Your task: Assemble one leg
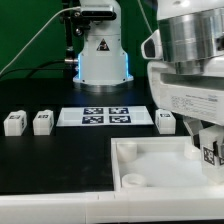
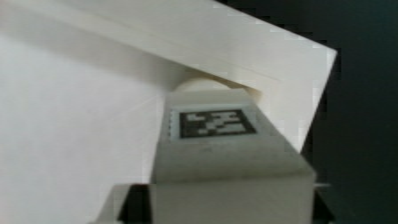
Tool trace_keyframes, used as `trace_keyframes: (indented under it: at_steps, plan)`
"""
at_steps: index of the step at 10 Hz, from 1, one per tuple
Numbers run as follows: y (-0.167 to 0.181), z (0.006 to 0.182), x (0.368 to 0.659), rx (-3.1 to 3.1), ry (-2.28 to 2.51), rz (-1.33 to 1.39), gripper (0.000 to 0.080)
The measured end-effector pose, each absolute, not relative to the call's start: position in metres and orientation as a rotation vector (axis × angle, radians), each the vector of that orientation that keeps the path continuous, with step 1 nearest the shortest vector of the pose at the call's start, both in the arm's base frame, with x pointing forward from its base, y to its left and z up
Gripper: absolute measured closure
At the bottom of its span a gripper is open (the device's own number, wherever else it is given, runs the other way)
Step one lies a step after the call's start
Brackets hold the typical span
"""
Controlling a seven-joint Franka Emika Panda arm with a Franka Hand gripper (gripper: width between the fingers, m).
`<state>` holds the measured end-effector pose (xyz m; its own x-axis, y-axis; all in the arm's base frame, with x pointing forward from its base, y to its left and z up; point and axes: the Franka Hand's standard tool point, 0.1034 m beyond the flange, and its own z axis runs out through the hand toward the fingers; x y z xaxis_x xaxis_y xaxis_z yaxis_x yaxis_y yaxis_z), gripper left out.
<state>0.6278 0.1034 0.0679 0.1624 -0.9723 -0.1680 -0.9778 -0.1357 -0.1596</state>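
Note:
My gripper [image 1: 208, 148] is shut on a leg [image 1: 211, 153], a small white block with a black-and-white tag, and holds it over the near right corner of the large white tray-like part [image 1: 150, 160]. In the wrist view the leg [image 2: 222, 150] runs between my dark fingers [image 2: 135, 200], and its far end sits at a round corner hole [image 2: 214, 82] of the tray-like part [image 2: 89, 100]. I cannot tell whether the leg is in the hole. Three more legs stand on the black table: two at the exterior view's left [image 1: 14, 122] [image 1: 42, 121] and one right of the marker board [image 1: 165, 121].
The marker board [image 1: 95, 116] lies flat at mid table. The robot base [image 1: 100, 55] stands behind it with cables to the exterior view's left. The tray-like part has another round hole at its near left corner [image 1: 132, 181].

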Motion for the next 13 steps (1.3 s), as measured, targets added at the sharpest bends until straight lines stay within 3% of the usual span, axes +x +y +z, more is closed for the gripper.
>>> trace_keyframes:
  at_steps: [4, 5, 6, 9, 13]
  plan:
    - [0.11, 0.068, 0.626, -2.046, 2.058, 0.061, 0.0506]
    - [0.11, 0.068, 0.625, -2.046, 2.058, 0.062, 0.0324]
    - [0.111, 0.068, 0.625, -2.057, 2.047, 0.06, 0.0209]
    - [0.117, 0.067, 0.623, -2.541, 1.42, -0.032, 0.0153]
    - [0.115, 0.068, 0.625, -2.803, 0.893, -0.106, 0.0151]
